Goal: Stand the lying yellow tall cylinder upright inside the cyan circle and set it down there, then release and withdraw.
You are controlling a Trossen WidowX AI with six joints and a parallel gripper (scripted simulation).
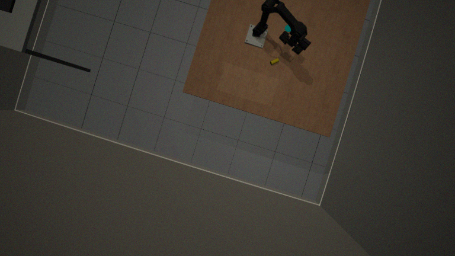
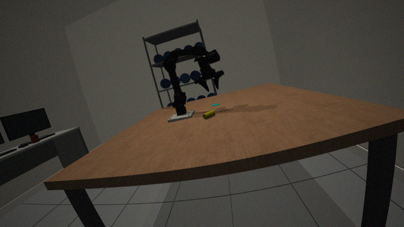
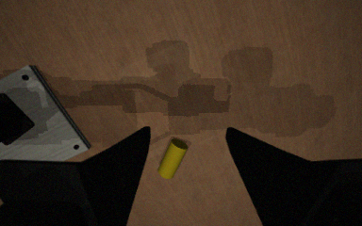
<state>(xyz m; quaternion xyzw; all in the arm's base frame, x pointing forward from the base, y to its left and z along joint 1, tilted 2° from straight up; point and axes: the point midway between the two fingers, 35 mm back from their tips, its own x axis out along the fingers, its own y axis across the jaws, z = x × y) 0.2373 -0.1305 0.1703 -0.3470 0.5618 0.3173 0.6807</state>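
Note:
The yellow cylinder (image 1: 274,61) (image 2: 209,114) (image 3: 172,159) lies on its side on the table, in front of the arm's base. The cyan circle (image 1: 287,28) (image 2: 215,104) is flat on the table behind the cylinder in the exterior view; in the top view the arm hides part of it, and it does not show in the wrist view. My gripper (image 2: 212,90) (image 3: 189,132) is open and empty, pointing down high above the table. In the wrist view the cylinder appears below the fingertips, between the two fingers and nearer the left one, well beneath them.
The wooden table (image 1: 301,105) (image 2: 238,141) carries the arm's pale base plate (image 1: 255,41) (image 2: 178,117) (image 3: 57,137), a short way from the cylinder. The arm's shadow falls across the table beside the cylinder. A shelf rack with blue balls stands beyond the table.

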